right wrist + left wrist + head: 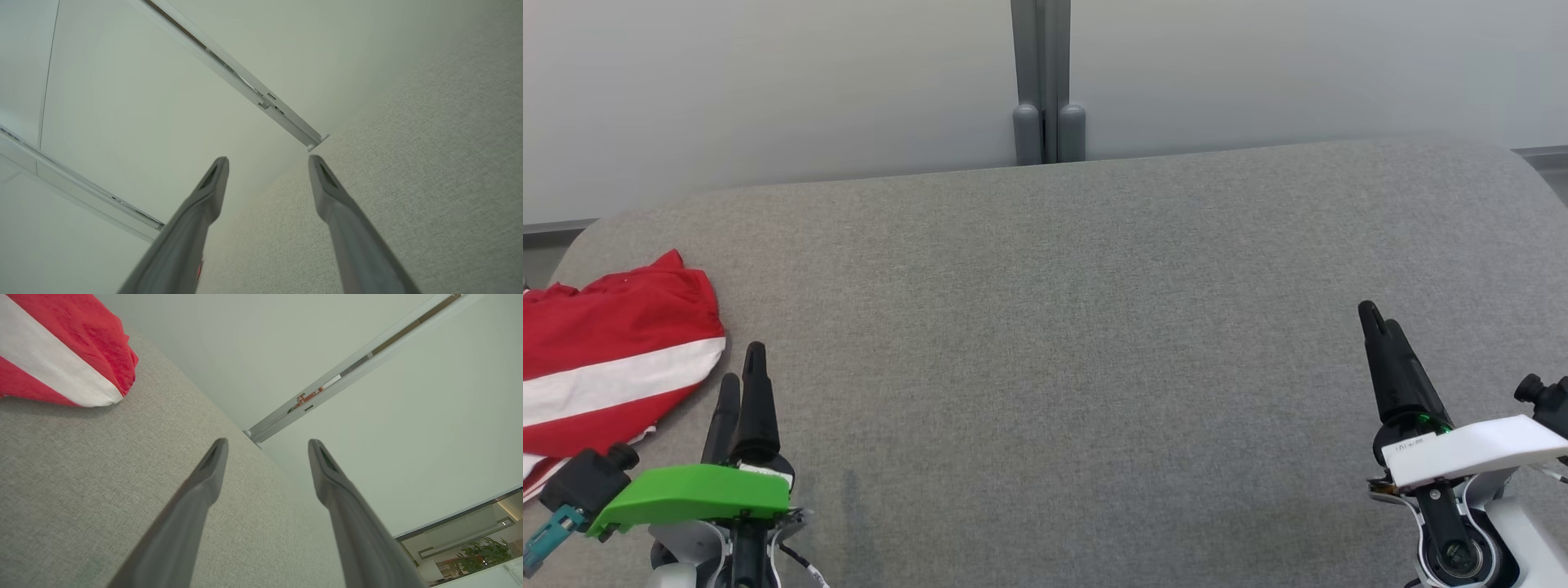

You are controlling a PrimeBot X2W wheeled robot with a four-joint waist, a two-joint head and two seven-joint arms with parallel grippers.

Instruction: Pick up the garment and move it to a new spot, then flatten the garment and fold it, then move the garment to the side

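Red garment [613,351] with a white band: we find it bunched on the grey table [1062,327], just left of our left end effector [742,365], not touching it. We note that one wide, empty; right end effector [1379,317] wide, empty, well apart from the garment.

Long dark tapered fingers [757,400], differently capped.
The left gripper [742,363] is topped by a bright green cover [694,494], with a teal connector [543,535] and a black cable [805,565] attached; the right gripper [1380,315] is topped by a white cover [1478,447], labelled.
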